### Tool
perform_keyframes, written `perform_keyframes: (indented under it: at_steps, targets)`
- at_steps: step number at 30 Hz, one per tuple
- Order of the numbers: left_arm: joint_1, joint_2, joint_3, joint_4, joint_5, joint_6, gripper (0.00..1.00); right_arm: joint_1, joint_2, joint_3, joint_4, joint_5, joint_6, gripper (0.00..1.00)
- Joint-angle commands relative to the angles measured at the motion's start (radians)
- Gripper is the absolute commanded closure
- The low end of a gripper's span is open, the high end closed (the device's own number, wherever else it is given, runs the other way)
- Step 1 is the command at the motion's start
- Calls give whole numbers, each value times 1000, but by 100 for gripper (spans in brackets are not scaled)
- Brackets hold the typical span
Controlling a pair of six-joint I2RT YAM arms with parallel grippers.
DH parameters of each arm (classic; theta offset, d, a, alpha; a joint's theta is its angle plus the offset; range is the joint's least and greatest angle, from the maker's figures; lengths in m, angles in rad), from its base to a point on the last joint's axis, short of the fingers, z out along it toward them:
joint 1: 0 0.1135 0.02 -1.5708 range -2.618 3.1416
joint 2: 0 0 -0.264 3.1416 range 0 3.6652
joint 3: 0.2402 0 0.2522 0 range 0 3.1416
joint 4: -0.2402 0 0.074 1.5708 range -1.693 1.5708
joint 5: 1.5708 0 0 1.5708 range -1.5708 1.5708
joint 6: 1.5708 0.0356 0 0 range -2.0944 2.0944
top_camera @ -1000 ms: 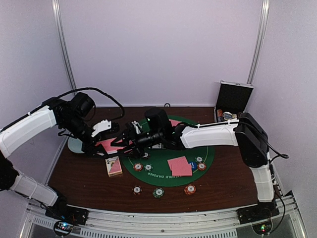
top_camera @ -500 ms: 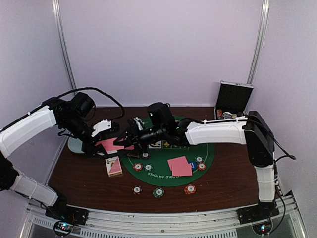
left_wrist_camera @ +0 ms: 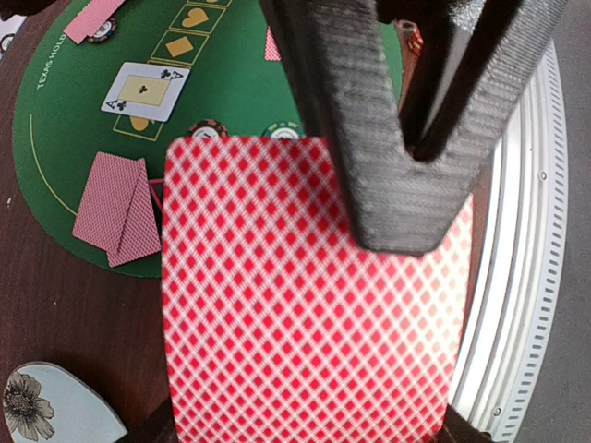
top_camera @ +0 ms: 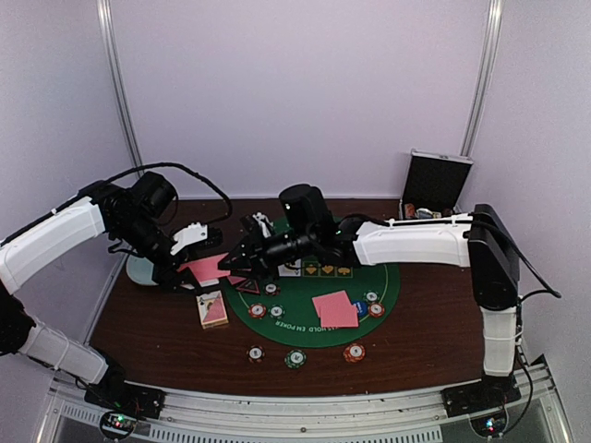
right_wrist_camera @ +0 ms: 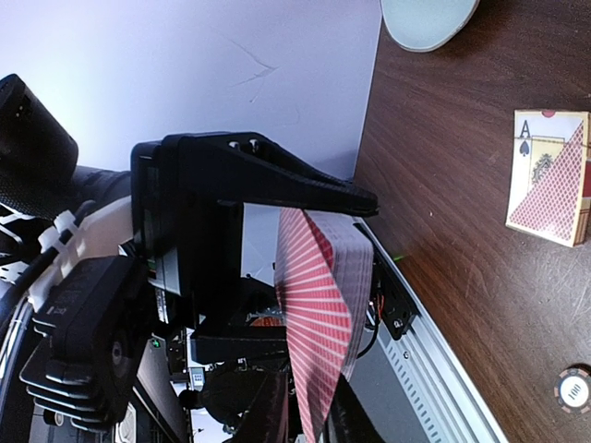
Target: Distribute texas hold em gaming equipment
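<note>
Left tool (left_wrist_camera: 406, 221) is clenched on the deck of pink-red-backed playing cards (left_wrist_camera: 277, 305). The deck is held in the air over the left part of the tabletop (top_camera: 157, 341), just off the edge of the green felt mat (top_camera: 383, 277). Right tool (right_wrist_camera: 305, 420) reaches across, with a finger on either side of the deck's free edge. Cannot tell whether it has bitten on a card or only flanks it.

Risks, as judged:
- Double pick. The cards splay a little at the free edge, so fingers closing there could take several at once.
- Deck dragged loose. A pull against the left tool's clamp could slide the whole stack out and scatter it over the mat.
- Tool-to-tool knock. Both sets of fingers work very near each other, so a small misalignment would make contact.
- Card buckling, if it is nipped near a corner and drawn off at an angle.

Surface: dark brown wood-grain tabletop, faintly scuffed. The mat carries a face-up ace (left_wrist_camera: 146, 92) and face-down cards (top_camera: 334, 309). Three striped poker chips (top_camera: 295, 358) lie off the mat on the near side. Card box (top_camera: 213, 310) sits just left of the mat. Pale blue dish (top_camera: 138, 270) is at the left edge, and the metal case (top_camera: 434, 189) stands open at the far right.

Room: plain pale walls close on three sides, metal posts (top_camera: 115, 92) at the far corners, and an aluminium rail (top_camera: 305, 411) along the near edge.
</note>
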Motion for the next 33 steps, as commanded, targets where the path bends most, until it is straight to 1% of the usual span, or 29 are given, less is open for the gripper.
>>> perform_keyframes:
  at_steps: [1, 4, 7, 10, 11, 14, 17, 19, 22, 25, 28, 31, 33]
  targets:
    - [4, -5, 18, 15, 18, 4, 100, -7, -41, 2, -33, -16, -25, 87]
    - [4, -4, 18, 14, 19, 3, 100, -21, -57, 2, -63, -17, -47, 95]
    - [4, -5, 18, 14, 15, 2, 100, -42, -89, -5, -107, -14, -84, 99]
    - [4, -3, 19, 14, 13, 4, 100, -76, -135, -7, -208, 0, -160, 100]
    - [4, -2, 19, 14, 12, 4, 100, -86, -151, 4, -277, 15, -214, 100]
    - [4, 2, 21, 15, 5, -1, 100, -123, -190, 81, -575, 93, -438, 100]
    - [4, -2, 15, 15, 5, 3, 100, -159, -218, 154, -822, 217, -635, 100]
    - [4, -3, 15, 14, 4, 4, 100, -177, -225, 200, -969, 333, -751, 100]
    - [4, -2, 16, 14, 6, 3, 100, -179, -208, 261, -1110, 562, -915, 100]
    - [4, 0, 18, 11, 8, 1, 100, -177, -173, 307, -1172, 774, -1062, 100]
    - [4, -4, 18, 8, 5, 1, 100, -172, -132, 320, -1168, 948, -1196, 100]
    - [4, -13, 18, 0, 8, 3, 100, -170, -97, 315, -1129, 1056, -1320, 100]
    - [4, -17, 15, -4, 6, 5, 100, -168, -86, 292, -1069, 1100, -1397, 100]
